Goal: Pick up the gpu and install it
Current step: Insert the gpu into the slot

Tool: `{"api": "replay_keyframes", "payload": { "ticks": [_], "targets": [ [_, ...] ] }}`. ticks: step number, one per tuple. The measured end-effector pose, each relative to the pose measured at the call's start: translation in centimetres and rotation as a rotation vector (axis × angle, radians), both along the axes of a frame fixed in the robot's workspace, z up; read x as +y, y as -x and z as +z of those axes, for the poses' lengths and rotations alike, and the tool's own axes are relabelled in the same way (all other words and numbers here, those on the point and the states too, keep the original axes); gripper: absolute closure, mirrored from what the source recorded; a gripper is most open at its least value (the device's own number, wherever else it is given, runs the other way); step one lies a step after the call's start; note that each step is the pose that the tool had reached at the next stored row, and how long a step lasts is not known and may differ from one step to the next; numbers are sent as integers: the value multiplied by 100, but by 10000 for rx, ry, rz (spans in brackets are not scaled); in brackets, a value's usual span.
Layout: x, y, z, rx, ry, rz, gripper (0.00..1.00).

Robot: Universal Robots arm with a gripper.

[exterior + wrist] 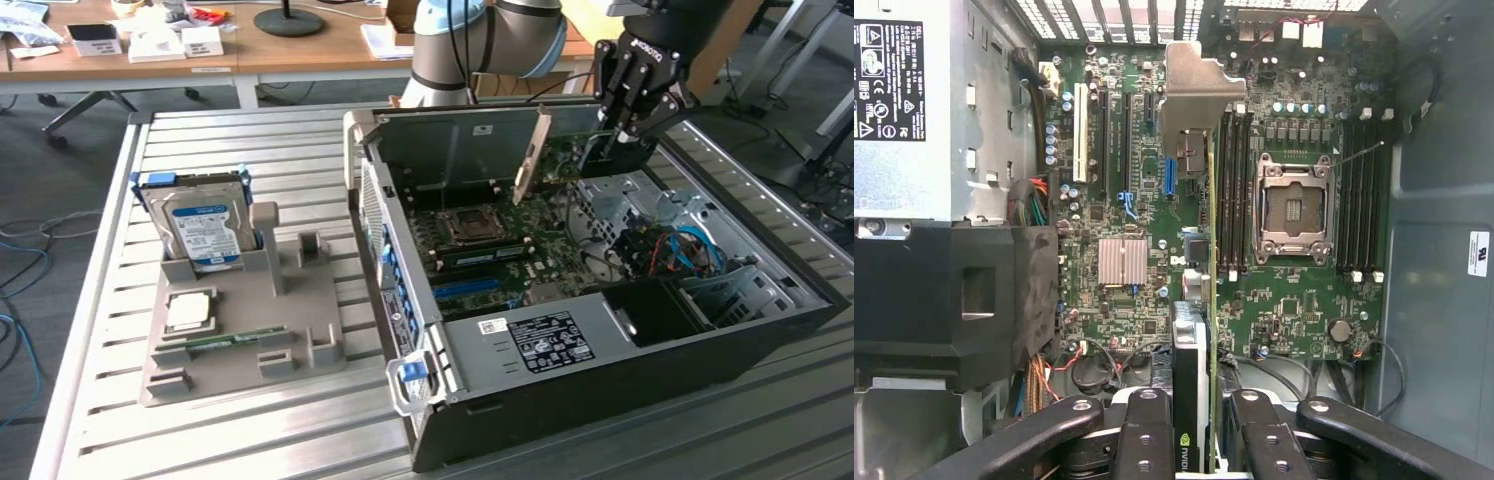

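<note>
My gripper [627, 135] is shut on the gpu [541, 150] and holds it on edge inside the open computer case [400, 300], over the far part of the motherboard [534, 235]. In the wrist view the gpu [1192, 350] is seen edge-on between the black fingers [1144, 440]. It runs away from the gripper [1194, 425] to its silver end bracket [1194, 90], which points at the case's rear slots. The card hangs above the expansion slots [1126, 140] beside the CPU socket [1292, 210]. Whether it touches a slot I cannot tell.
The case lies on its side on a slatted metal table [267, 420], with the power supply [547, 340] in its near part. At the exterior view's left a grey holder [240, 350] carries a hard drive [200, 225], a CPU chip [187, 310] and a memory stick [234, 340]. Desks stand behind.
</note>
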State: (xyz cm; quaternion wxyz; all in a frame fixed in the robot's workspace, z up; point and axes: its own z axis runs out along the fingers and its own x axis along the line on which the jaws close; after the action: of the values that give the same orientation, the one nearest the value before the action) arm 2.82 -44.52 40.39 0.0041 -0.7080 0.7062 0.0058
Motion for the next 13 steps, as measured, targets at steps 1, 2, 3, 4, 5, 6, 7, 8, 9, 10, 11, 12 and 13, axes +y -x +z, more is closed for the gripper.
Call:
{"api": "replay_keyframes", "payload": {
  "ticks": [1,2,3,4,5,6,7,8,9,10,11,12,13],
  "targets": [
    [0,1,0,0,0,1,73],
    [0,3,0,1,0,-1,73],
    [0,7,0,0,0,-2,73],
    [0,11,0,0,-1,-2,73],
    [0,16,-1,0,-1,0,73],
    [0,21,0,0,-1,0,73],
    [0,22,0,1,1,0,73],
    [0,23,0,0,0,0,73],
    [0,23,0,0,0,0,73],
    [0,23,0,1,0,0,73],
    [0,24,0,0,0,0,73],
    [0,28,0,0,0,-3,73],
    [0,32,0,0,-1,-2,73]
  ]
}}
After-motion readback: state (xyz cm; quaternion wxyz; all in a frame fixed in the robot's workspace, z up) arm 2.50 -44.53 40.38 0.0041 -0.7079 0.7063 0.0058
